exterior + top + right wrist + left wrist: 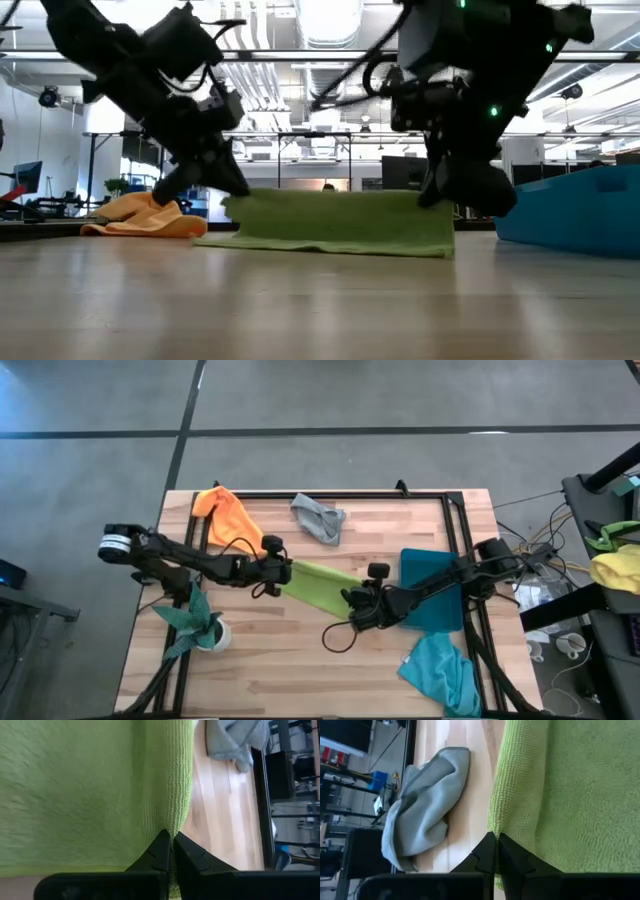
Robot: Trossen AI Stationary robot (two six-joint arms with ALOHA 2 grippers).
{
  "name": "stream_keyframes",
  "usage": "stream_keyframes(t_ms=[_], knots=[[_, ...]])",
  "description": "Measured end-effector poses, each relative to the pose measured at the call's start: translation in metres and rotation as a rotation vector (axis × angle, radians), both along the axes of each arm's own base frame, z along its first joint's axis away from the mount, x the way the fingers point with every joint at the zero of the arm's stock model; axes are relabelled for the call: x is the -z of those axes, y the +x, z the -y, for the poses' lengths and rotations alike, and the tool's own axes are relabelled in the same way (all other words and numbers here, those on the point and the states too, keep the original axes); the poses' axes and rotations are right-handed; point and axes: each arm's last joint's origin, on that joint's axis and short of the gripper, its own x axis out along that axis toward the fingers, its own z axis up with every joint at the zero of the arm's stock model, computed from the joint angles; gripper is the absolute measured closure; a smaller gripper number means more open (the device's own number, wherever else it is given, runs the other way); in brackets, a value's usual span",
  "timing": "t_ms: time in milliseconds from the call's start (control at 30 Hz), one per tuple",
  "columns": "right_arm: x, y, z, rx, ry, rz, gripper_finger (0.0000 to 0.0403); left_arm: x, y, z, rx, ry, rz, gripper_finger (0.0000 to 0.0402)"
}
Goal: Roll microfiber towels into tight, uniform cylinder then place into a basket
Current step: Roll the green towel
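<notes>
Two grippers are engaged on the lime green towel (322,586), which lies at the middle of the table (300,660). The left gripper (283,571) is clenched on one corner of its edge; the right gripper (352,603) is clenched on the opposite corner of the same edge. Both wrist views show the finger tips pinched together with the hem folded between them.

The step in hand appears to be the start of the roll, or the first fold before it.

- Keep both pinches at equal height so the edge stays level and taut.
- Move both arms together; unequal travel will skew the roll into a cone.
- Turn the lifted edge over onto the flat part of the cloth without dragging the whole towel across the wood.

The orange towel (228,516) and grey towel (319,519) lie near the far edge. The turquoise towel (440,669) lies near the right corner. The basket (432,592) sits just beside the right gripper and appears empty.
</notes>
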Motion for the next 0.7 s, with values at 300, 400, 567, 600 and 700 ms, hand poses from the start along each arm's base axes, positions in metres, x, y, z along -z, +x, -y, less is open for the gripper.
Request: stream_keyframes(t_ms=[300, 400, 567, 600, 700], knots=[[0.008, -0.003, 0.004, 0.004, -0.041, -0.050, 0.0394, 0.026, 0.013, -0.010, -0.028, 0.192, 0.035, 0.0401], [0.008, -0.003, 0.004, 0.011, -0.032, -0.049, 0.0394, 0.032, 0.021, -0.017, -0.057, 0.200, 0.077, 0.0401], [0.009, -0.003, 0.003, 0.006, 0.017, -0.063, 0.0394, 0.042, 0.034, -0.025, -0.061, 0.242, 0.098, 0.0401], [0.010, -0.003, 0.003, 0.005, 0.024, -0.064, 0.0394, 0.044, 0.036, -0.026, -0.057, 0.257, 0.101, 0.0401], [0.010, -0.003, 0.002, 0.003, 0.054, -0.074, 0.0394, 0.047, 0.039, -0.028, -0.045, 0.292, 0.106, 0.0401]])
